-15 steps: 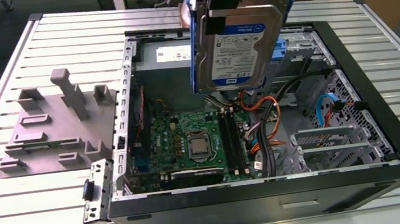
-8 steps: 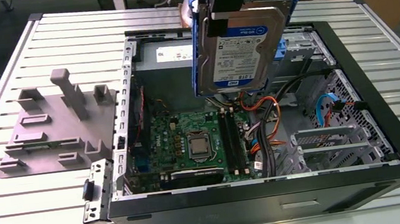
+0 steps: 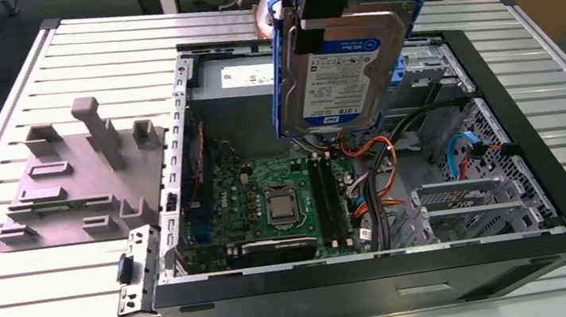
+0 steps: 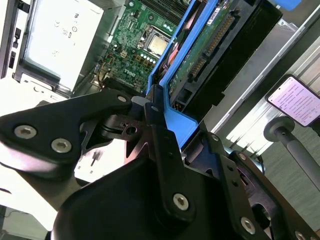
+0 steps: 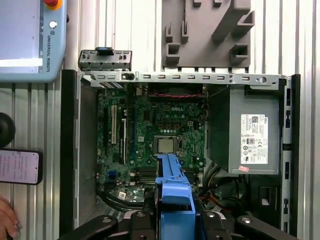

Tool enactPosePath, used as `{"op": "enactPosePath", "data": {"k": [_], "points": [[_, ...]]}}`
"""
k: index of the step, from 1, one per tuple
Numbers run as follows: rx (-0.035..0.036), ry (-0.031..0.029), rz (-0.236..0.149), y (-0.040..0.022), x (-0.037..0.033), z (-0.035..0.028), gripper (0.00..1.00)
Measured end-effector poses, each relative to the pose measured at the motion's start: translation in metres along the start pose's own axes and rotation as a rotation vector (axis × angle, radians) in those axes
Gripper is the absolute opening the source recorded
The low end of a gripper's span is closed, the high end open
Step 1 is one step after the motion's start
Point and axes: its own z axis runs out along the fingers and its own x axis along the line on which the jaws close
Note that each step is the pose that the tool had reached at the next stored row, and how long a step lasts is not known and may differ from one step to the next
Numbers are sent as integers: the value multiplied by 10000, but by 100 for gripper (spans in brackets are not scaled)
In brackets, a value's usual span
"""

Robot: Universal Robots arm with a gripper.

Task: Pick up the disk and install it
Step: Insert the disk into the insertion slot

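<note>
The disk [image 3: 343,72], a silver hard drive with a white-and-blue label and blue side rails, hangs tilted on edge above the open computer case [image 3: 382,279]. My gripper [image 3: 324,27] is shut on its upper end, black fingers clamping the blue rails. In the second wrist view the gripper [image 4: 157,117] pinches the blue rail, and the disk's [image 4: 200,50] green circuit side and connector face the camera. In the first wrist view the disk [image 5: 172,182] shows edge-on as a blue rail between the gripper's [image 5: 173,216] fingers, over the motherboard [image 5: 160,130].
A grey power supply box [image 5: 252,135] with a white sticker fills one corner of the case. A metal drive cage [image 3: 469,201] and cables lie at the exterior view's right. A grey fixture [image 3: 72,182] stands on the slatted table. A phone [image 5: 20,166], a pendant [image 5: 30,40] and a hand [image 5: 5,220] lie beside the case.
</note>
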Motion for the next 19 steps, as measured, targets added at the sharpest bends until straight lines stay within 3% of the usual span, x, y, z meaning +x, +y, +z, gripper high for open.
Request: {"op": "enactPosePath", "data": {"k": [19], "points": [[2, 190, 2, 0, 18, 2, 36]]}}
